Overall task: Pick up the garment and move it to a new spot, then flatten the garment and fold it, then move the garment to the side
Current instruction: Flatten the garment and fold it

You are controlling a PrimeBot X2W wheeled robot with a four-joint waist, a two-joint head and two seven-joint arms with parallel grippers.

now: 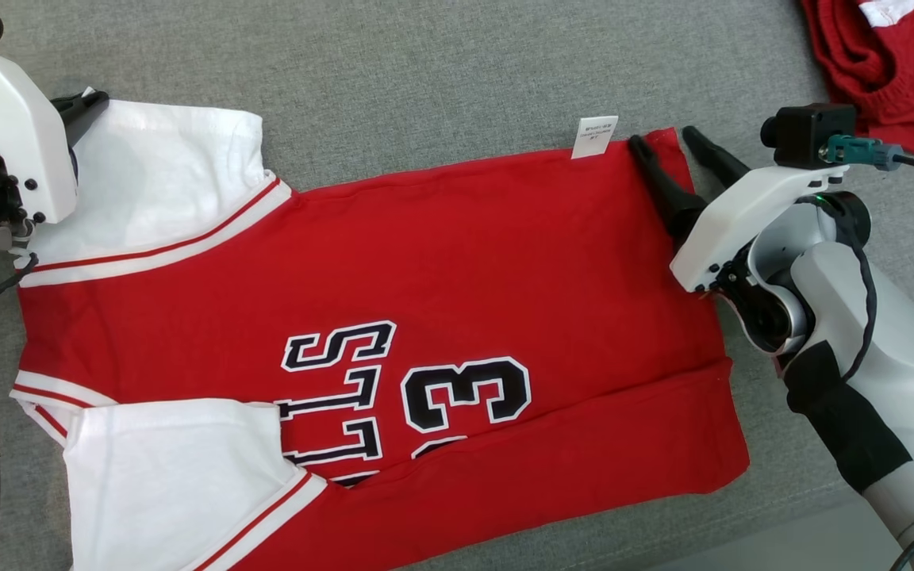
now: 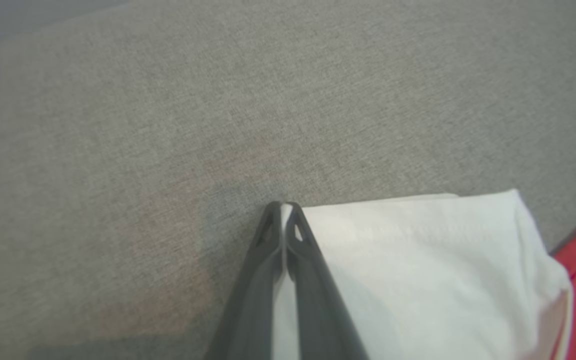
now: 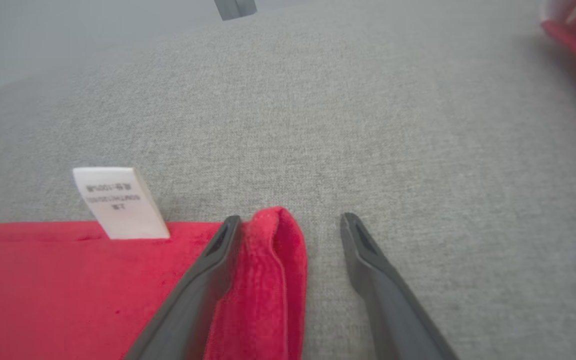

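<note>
Two ends, two arms: left gripper (image 2: 284,206) pinched shut on the white sleeve (image 2: 418,240), right gripper (image 3: 290,220) wide open astride the hem corner (image 3: 274,245) of the shirt (image 1: 425,262).

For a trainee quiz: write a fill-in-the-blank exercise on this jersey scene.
1. The left tool is shut on the jersey's ____ sleeve.
2. The right tool stands ____, with the jersey's red corner between its fingers.
3. The jersey lies on ____ cloth.

Missing words: white; open; grey.
</note>
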